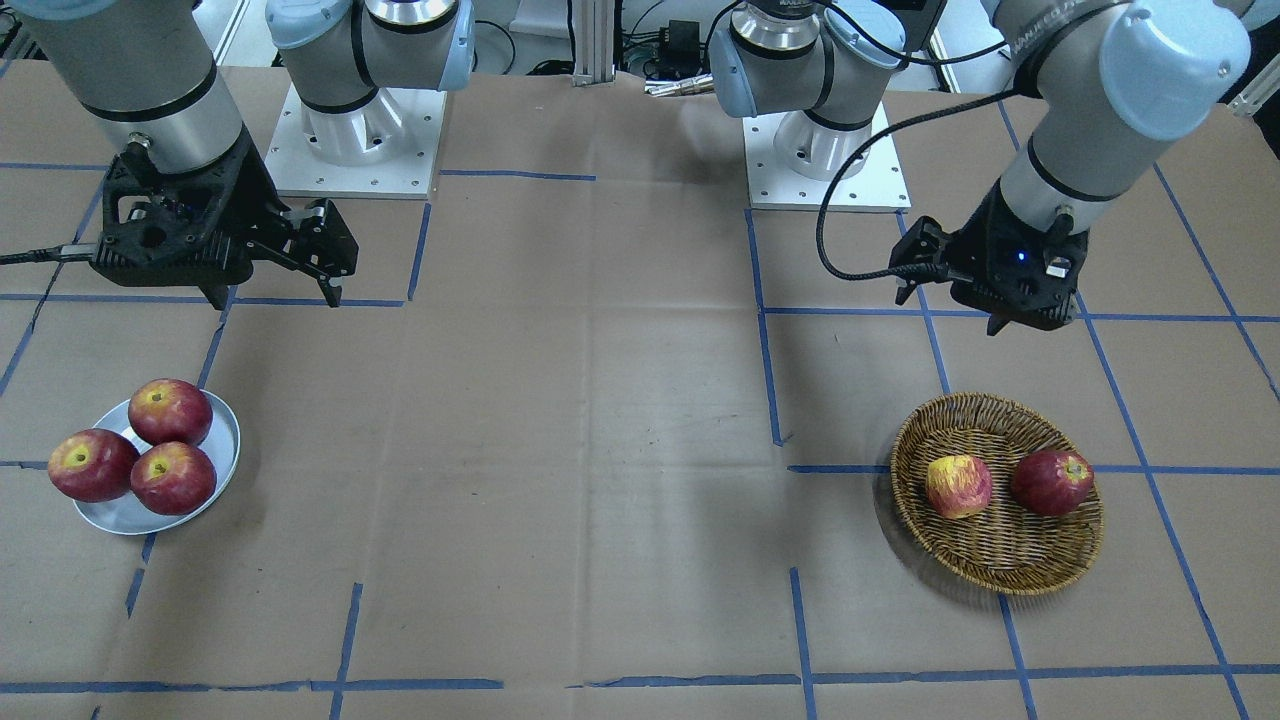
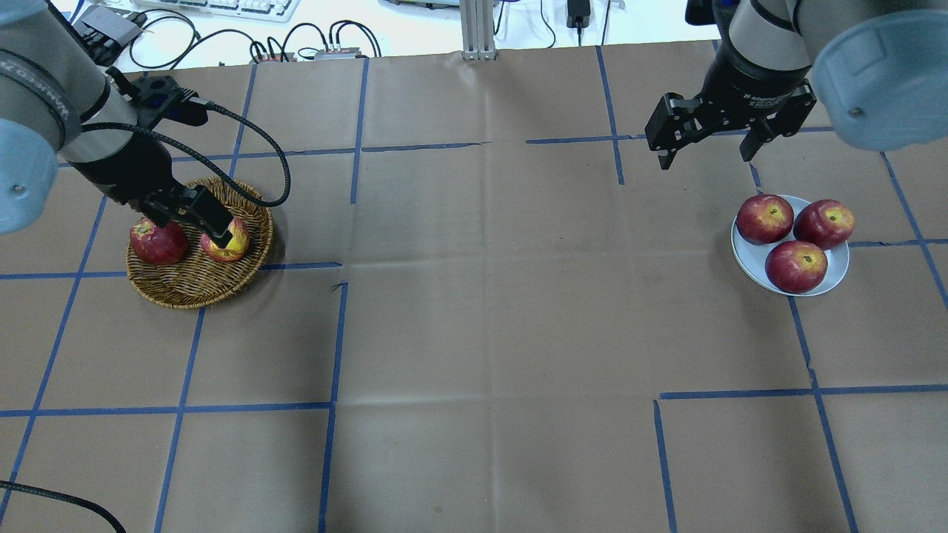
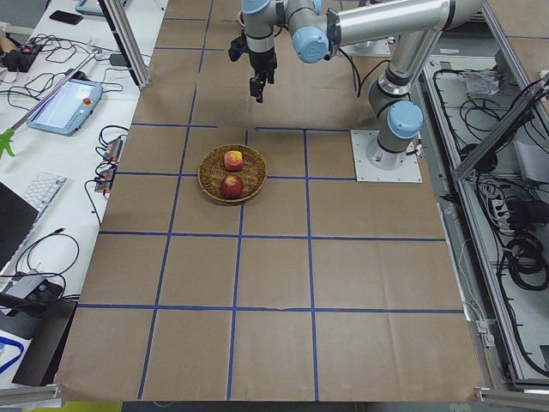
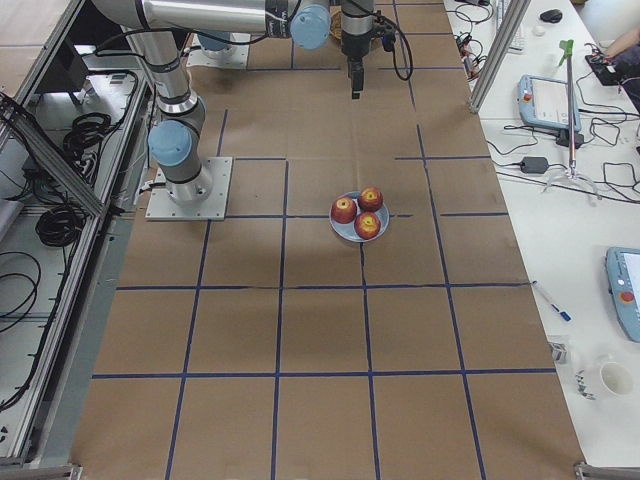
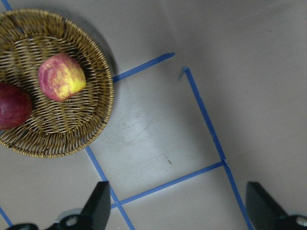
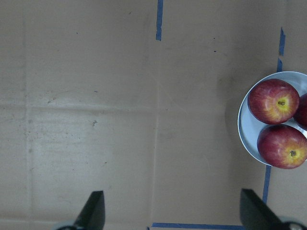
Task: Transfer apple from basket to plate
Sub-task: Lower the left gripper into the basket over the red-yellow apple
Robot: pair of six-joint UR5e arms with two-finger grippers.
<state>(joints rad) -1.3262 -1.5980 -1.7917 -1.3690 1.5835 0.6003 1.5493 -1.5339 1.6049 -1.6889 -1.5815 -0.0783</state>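
Observation:
The pale red-and-yellow apple (image 1: 958, 486) lies in the brown wicker basket (image 1: 1000, 560) beside a dark red apple (image 1: 1051, 481). My left gripper (image 1: 950, 310) hangs open and empty above the table, on the robot's side of the basket. In the left wrist view the apple (image 5: 61, 77) and basket (image 5: 103, 96) sit at the upper left, away from the fingers (image 5: 98, 203). In the overhead view the left gripper (image 2: 194, 222) partly hides the apple (image 2: 235, 244). The grey-white plate (image 1: 225, 440) holds three dark red apples. My right gripper (image 1: 272, 297) is open and empty, behind the plate.
Brown paper with blue tape lines covers the table. The two arm bases (image 1: 350, 140) stand at the robot's edge. The plate (image 2: 748, 255) lies far to the robot's right of the basket (image 2: 185, 285). Cables and equipment lie beyond the table's far edge (image 2: 222, 29).

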